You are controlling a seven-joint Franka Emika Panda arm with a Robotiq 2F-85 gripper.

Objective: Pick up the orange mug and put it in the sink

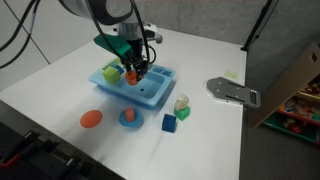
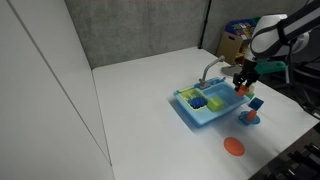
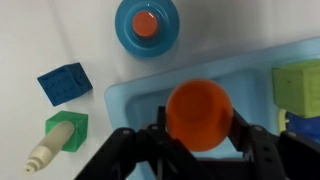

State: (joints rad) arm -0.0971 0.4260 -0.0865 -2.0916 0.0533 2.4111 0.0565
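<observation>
Hand status: clenched on the orange mug, 1 finger on each side of the body. The gap is only as wide as the mug, with both pads pressed against its wall.

Mug location: over the sink, inside the rim outline, at the end of the basin that faces the table's near edge in an exterior view. The sink sits around the middle of the table, well away from all 4 corners. I can't tell whether the mug's underside touches the basin floor.

Orientation: the wrist view shows the mug as a plain orange circle, so its long axis runs straight down, in line with my wrist and square to the table. No handle shows, so I can't say which way it points. I also can't tell whether the rim or the base faces the camera.

Other items:
- 1 green block in the sink, apart from the mug.
- 1 blue plate with an orange piece on it, just outside the sink rim.
- 1 blue cube and 1 green block with a cream bottle on it, on the table near that rim.
- 1 orange disc toward the near edge.
- 1 grey metal plate lying flat by the side edge.
</observation>
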